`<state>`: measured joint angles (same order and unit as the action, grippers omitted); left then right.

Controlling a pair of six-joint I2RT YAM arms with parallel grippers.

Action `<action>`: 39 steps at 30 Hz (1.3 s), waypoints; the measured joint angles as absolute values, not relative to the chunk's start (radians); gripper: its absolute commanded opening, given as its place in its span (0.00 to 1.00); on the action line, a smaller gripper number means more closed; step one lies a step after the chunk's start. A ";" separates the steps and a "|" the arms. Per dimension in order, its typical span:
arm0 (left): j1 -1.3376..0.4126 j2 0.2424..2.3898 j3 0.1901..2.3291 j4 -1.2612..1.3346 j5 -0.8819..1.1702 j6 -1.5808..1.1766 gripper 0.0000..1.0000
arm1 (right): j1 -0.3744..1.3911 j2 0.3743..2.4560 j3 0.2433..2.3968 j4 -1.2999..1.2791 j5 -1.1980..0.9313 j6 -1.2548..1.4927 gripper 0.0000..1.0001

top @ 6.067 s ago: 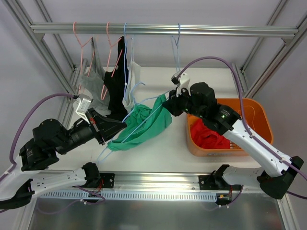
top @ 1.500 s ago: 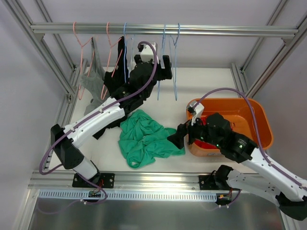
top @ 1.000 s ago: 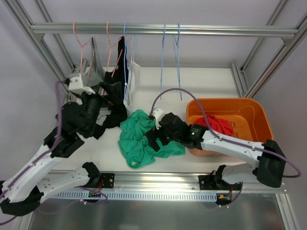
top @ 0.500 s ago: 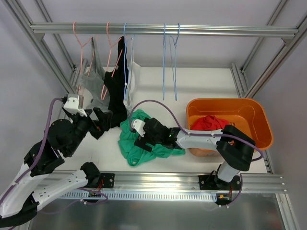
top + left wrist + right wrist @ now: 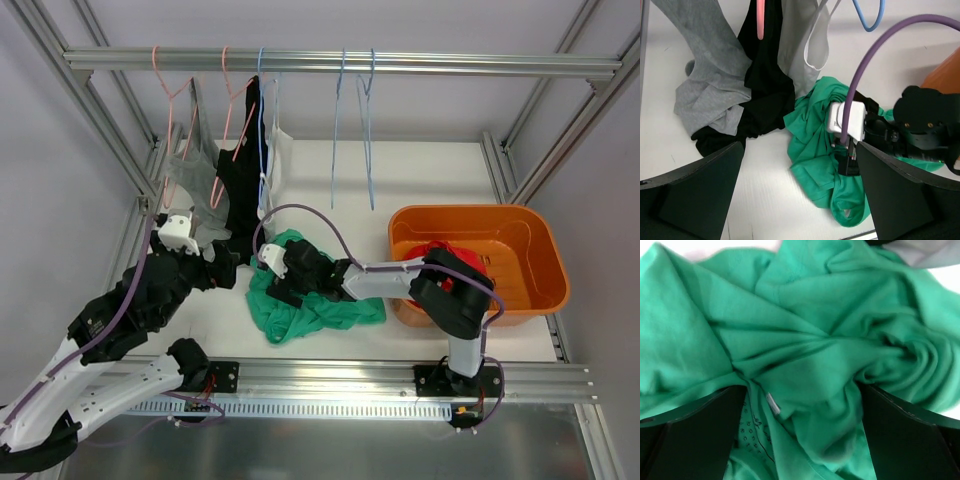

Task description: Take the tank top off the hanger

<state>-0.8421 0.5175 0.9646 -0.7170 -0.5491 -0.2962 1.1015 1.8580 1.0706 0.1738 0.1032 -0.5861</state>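
Observation:
The green tank top lies crumpled on the white table, off any hanger. Two bare blue hangers hang from the rail. My right gripper reaches left, low over the top's left part; in the right wrist view its gripper is open, and green tank top fabric fills the space between the wide-set fingers. My left gripper hovers left of the top, open and empty. In the left wrist view, the left gripper looks down on the green tank top and the right wrist's camera block.
Grey, black and white tops hang on pink and blue hangers at the back left, their hems on the table. An orange bin holding a red garment stands at the right. Frame posts flank the table.
My right arm has stretched further left across the green top, which has come off its hanger onto the table. My left arm has pulled back and settled lower at the left.

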 measured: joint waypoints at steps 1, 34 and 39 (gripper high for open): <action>-0.842 0.515 0.964 -0.717 -0.549 -0.296 0.99 | 1.095 1.883 1.086 0.160 0.087 -0.575 1.00; -0.842 0.434 0.933 -0.717 -0.577 -0.295 0.99 | 1.121 0.929 0.888 -0.131 -0.014 -0.105 0.00; -0.842 0.415 0.932 -0.717 -0.593 -0.295 0.99 | 1.121 0.883 1.154 -0.350 0.076 -0.143 0.00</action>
<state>-0.8425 0.4149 0.9321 -0.7174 -0.5930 -0.2955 1.1210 0.8825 1.1538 -0.3504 0.0765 -0.1432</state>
